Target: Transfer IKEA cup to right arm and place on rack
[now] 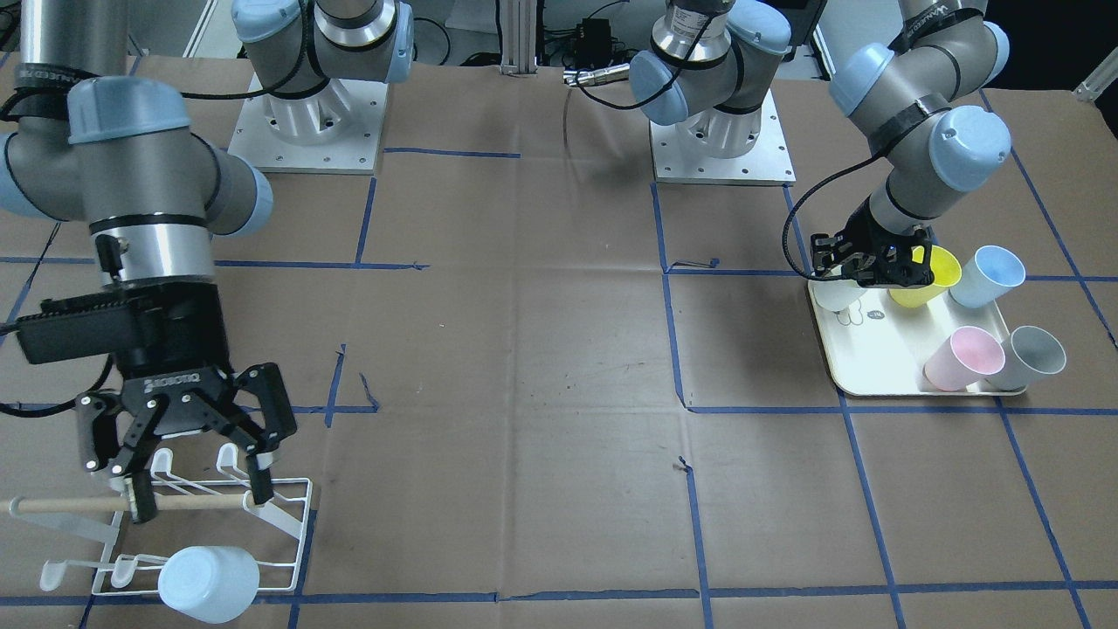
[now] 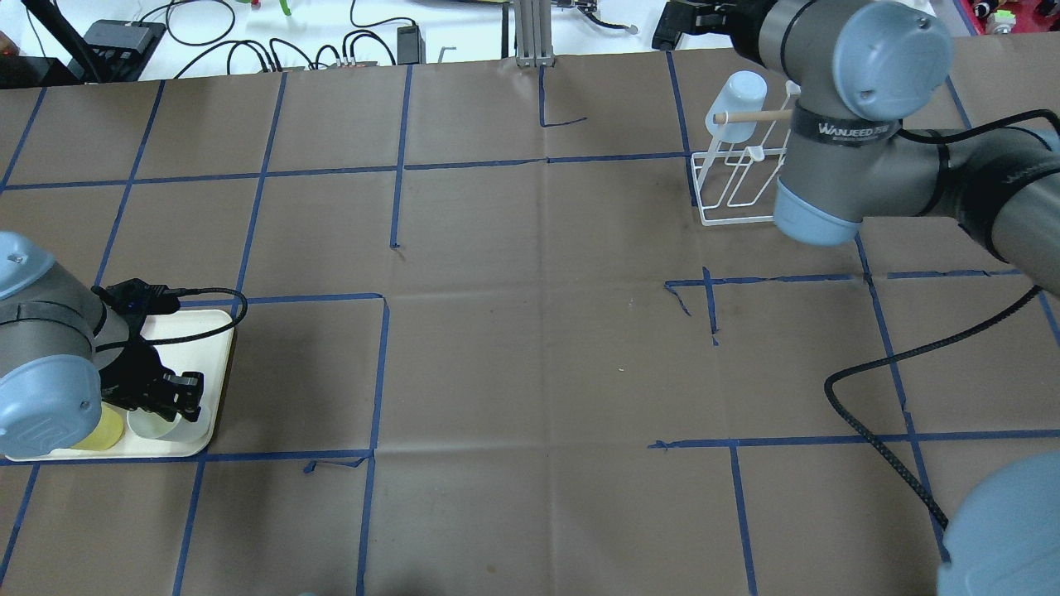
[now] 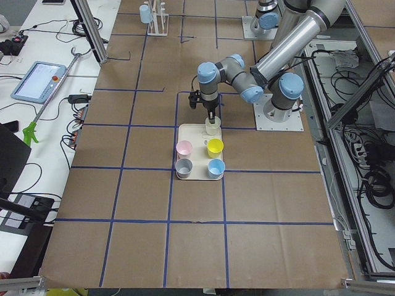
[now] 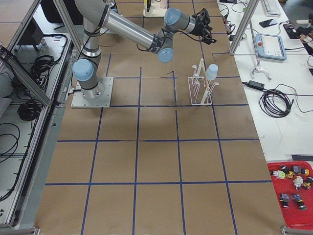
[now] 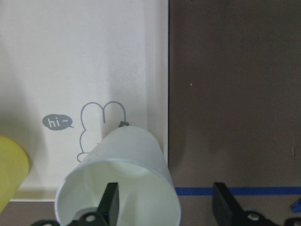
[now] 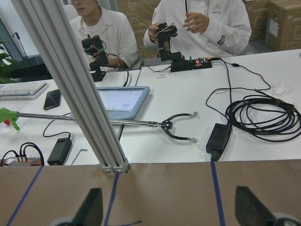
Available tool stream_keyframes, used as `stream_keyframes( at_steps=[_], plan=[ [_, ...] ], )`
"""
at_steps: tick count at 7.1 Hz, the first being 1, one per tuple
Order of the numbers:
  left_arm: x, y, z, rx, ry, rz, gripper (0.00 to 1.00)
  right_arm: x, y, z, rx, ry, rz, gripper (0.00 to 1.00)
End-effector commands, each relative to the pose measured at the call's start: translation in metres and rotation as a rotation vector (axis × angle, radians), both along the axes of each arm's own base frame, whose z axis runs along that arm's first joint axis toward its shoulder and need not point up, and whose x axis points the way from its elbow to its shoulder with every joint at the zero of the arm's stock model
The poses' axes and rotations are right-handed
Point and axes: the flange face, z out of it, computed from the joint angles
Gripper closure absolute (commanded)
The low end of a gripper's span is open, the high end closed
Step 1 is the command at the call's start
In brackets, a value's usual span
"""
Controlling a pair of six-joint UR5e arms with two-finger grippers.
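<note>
White plastic cup stands mouth up at the edge of a cream rectangular tray, just beside a yellow cup. Left claw jaws apart: one finger inside the cup, the other outside; the wall looks unpinched, though the tips are cropped. Well apart across the brown paper-covered bench, right claw hangs spread wide over the white wire rack. A pale blue cup sits on one peg.

The right hand is spread wide above the brown counter. Beyond a slanted post, two people sit behind a tablet and a coiled cable.
</note>
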Motion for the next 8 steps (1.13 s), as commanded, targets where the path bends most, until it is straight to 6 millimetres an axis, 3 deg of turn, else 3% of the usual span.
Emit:
stream_keyframes(
  at_steps=[1, 3, 5, 7, 8],
  plan=[
    [0.003, -0.005, 0.018, -0.038, -0.027, 0.0, 1.0, 0.054, 0.019, 0.002, 0.09, -0.281, -0.074, 0.0],
    [0.009, -0.025, 0.063, -0.067, -0.036, -0.002, 1.0, 0.077, 0.042, -0.025, 0.281, -0.673, -0.273, 0.0],
    [0.013, -0.06, 0.15, -0.064, -0.023, -0.042, 1.0, 0.086, 0.073, -0.006, 0.312, -0.8, -0.318, 0.0],
    [-0.011, -0.123, 0.216, -0.104, -0.019, -0.127, 1.0, 0.09, 0.095, -0.018, 0.429, -0.991, -0.432, 0.0],
    [-0.011, -0.157, 0.229, -0.122, 0.024, -0.141, 1.0, 0.093, 0.097, -0.022, 0.482, -1.055, -0.445, 0.0]
  ],
)
